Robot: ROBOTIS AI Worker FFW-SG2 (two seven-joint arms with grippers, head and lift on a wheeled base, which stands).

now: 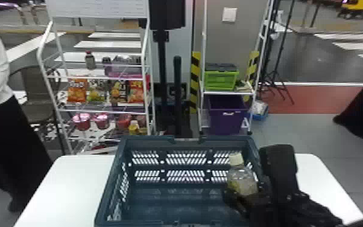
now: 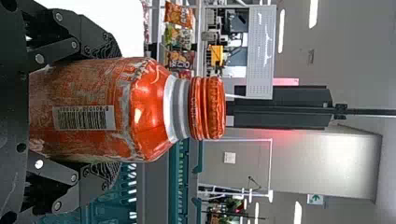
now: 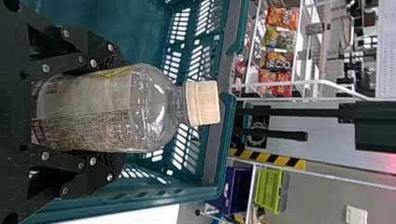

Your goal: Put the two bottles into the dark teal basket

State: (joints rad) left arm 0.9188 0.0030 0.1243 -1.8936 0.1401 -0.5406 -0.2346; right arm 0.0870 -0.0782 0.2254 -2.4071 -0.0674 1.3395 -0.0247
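An orange-red bottle [image 2: 149, 102] is clamped between the fingers of the left gripper [image 2: 109, 112], with its cap above them. The dark teal basket [image 1: 147, 139] is seen beyond that gripper, towards its right. A clear bottle [image 1: 244, 181] with a pale cap is gripped on both sides by the right gripper [image 1: 245, 193]; by this gripper the bottle is held nearly upright at the basket's right side, its depth uncertain. Snack bags [image 1: 137, 90] are racked well ahead, to the right gripper's left.
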